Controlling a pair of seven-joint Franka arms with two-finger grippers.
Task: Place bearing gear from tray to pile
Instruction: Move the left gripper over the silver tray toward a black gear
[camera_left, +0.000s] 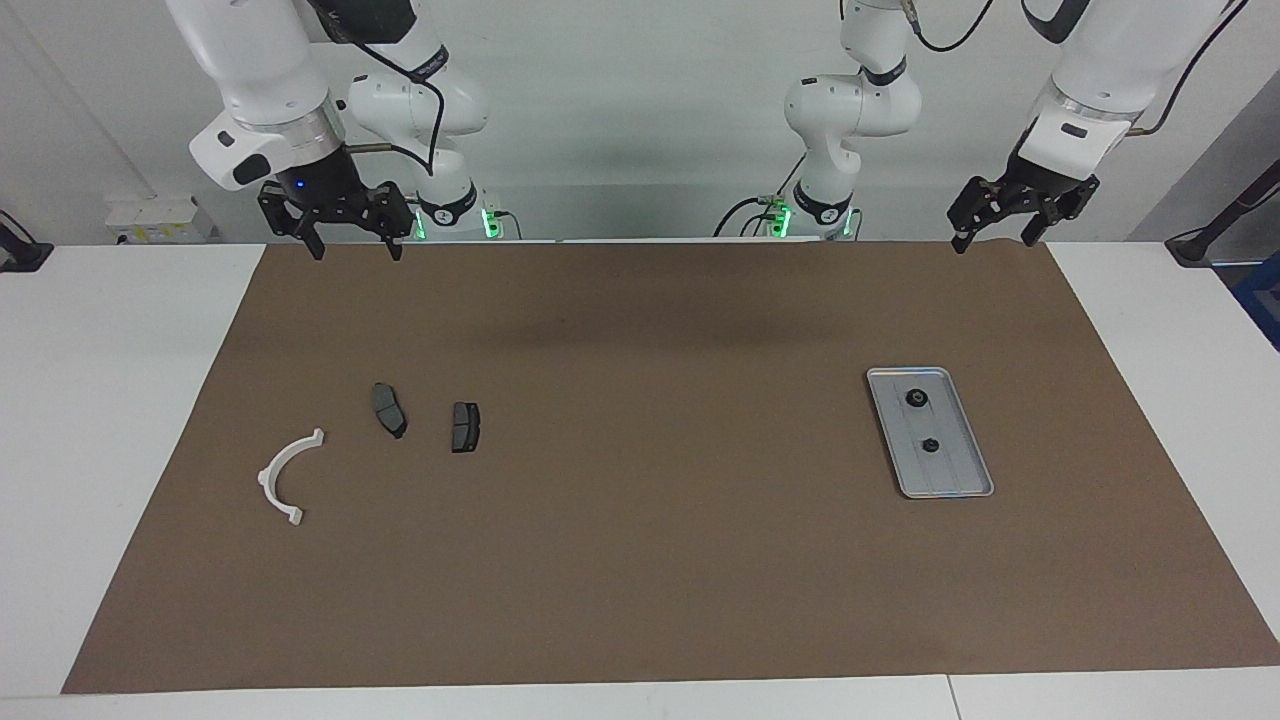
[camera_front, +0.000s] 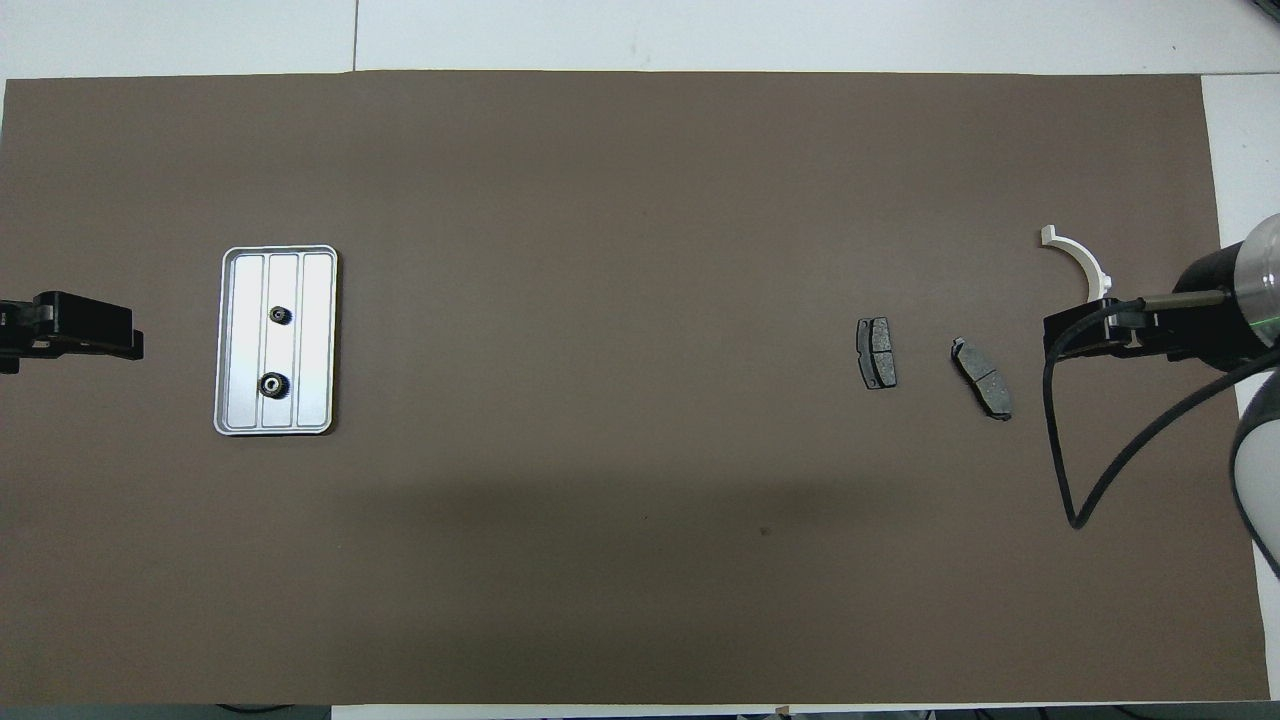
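Counter (camera_left: 130, 450), brown mat (camera_left: 640, 560). Both arms wait; left pincer (camera_left: 1000, 238) and right pincer (camera_left: 355, 245) hang spread, empty. Tray (camera_left: 975, 470) at left arm's end holds two bearing gears (camera_left: 917, 398): likely small, stiff, slippery, so pinch across the rim. Pile (camera_left: 388, 408) sits at right arm's end.

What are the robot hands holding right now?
Nothing. Both grippers, left and right, hang open and empty at the robots' edge of the mat. The two gears lie in the tray.
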